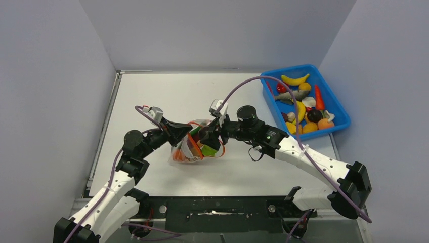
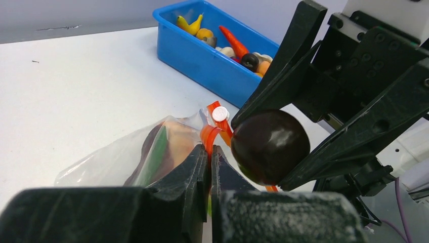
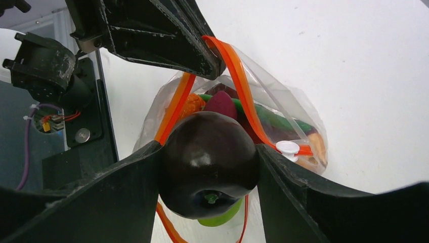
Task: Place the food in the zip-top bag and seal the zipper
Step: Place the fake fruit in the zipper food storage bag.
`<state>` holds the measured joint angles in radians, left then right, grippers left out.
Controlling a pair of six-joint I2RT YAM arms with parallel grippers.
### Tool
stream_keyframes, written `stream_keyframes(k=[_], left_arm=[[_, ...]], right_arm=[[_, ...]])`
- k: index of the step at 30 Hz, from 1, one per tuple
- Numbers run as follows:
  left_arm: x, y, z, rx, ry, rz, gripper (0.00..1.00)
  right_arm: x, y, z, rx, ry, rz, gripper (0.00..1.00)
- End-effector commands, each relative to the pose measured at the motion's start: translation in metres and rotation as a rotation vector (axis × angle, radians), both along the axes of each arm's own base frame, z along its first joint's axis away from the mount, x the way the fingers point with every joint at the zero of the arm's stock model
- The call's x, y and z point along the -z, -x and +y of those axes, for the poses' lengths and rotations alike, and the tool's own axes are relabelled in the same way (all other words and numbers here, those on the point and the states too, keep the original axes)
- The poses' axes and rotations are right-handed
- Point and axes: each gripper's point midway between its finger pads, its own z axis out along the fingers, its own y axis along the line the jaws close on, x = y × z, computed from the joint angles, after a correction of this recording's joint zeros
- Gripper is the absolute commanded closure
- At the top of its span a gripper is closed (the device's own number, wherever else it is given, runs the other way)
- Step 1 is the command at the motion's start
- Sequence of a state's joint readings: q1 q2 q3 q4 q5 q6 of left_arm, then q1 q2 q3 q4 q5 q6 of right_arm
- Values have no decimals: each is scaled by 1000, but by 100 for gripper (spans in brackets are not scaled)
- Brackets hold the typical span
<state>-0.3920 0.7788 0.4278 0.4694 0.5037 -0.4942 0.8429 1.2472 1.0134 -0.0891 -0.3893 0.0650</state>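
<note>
While L end effector (image 2: 208,154) pinches zipper (image 3: 243,91), R end effector (image 3: 208,151) clamps dark fruit (image 2: 268,147); bag (image 2: 116,157) partly hidden.

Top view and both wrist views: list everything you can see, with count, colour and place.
bag: one, clear, mid-table, mouth open
zipper: one, red-orange, along the bag mouth
slider: one, white, on the zipper
food in bag: several, count hidden; orange, green, purple
dark fruit: one, dark maroon, round, at the bag mouth
tray: one, blue, far right of the table
food in tray: many; yellow, orange, red, dark, white
table: one, white
left claw: black, shut on the zipper
right claw: black, shut on the dark fruit
</note>
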Motion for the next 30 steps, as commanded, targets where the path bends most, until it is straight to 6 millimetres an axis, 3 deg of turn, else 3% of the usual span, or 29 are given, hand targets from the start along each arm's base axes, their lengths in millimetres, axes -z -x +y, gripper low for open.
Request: stream_keyframes(k=[1, 7, 17, 26, 30], left_arm=[[-49, 5, 2, -4, 78, -150, 100], [-50, 6, 1, 1, 86, -148, 100], [-47, 8, 2, 3, 90, -141, 100], [-43, 11, 1, 18, 69, -148, 100], [-41, 16, -1, 43, 42, -167, 100]], right_arm=[[-14, -6, 11, 14, -43, -43, 54], [5, -10, 15, 37, 4, -10, 45], [3, -10, 10, 46, 37, -40, 19], [-26, 4, -6, -18, 31, -175, 23], [-24, 6, -22, -66, 131, -285, 28]])
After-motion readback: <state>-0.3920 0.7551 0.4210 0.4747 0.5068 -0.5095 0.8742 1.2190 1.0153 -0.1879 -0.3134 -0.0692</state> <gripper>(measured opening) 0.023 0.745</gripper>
